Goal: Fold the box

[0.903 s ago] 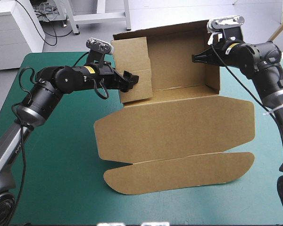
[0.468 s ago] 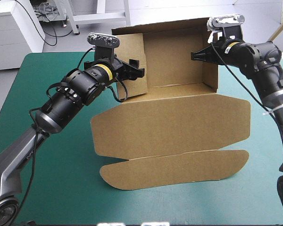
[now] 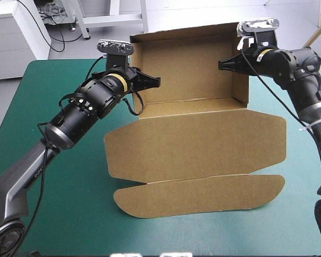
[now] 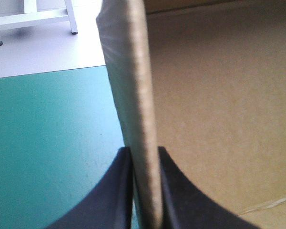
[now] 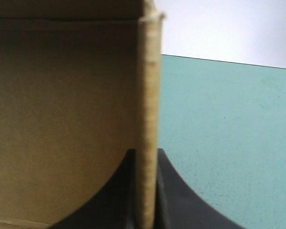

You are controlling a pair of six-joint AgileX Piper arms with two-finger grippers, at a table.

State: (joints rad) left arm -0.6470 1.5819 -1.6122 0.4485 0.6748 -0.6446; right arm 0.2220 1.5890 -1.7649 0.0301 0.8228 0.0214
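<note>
On the left, the left gripper (image 3: 150, 81) was pinched tight on the left wall (image 3: 137, 63) of the box (image 3: 195, 144). In the left wrist view the black fingers (image 4: 119, 191) stood all but together with the wall's edge (image 4: 133, 95) rising straight between them, the teal-green cover (image 4: 47, 143) on its outer side and brown board on the inner.

The box was held up above the middle of the table (image 3: 64, 203), toward the far edge, its long axis running left to right. The back wall (image 3: 187, 72) stood upright. The lid (image 3: 198, 147) hung open toward the near edge, with its curved flap (image 3: 203, 195) nearest the robot.

On the right, the right gripper (image 3: 223, 65) was likewise clamped on the right wall (image 3: 241, 88), the edge (image 5: 148, 86) held between its fingers (image 5: 174, 191).

Judgement: each wall lay edge-on in its own gripper's plane, running near to far, so each arm was the nearer to its own side. The lid lay below and nearward of both grippers, and neither gripper was free to reach it without letting go of a wall.
</note>
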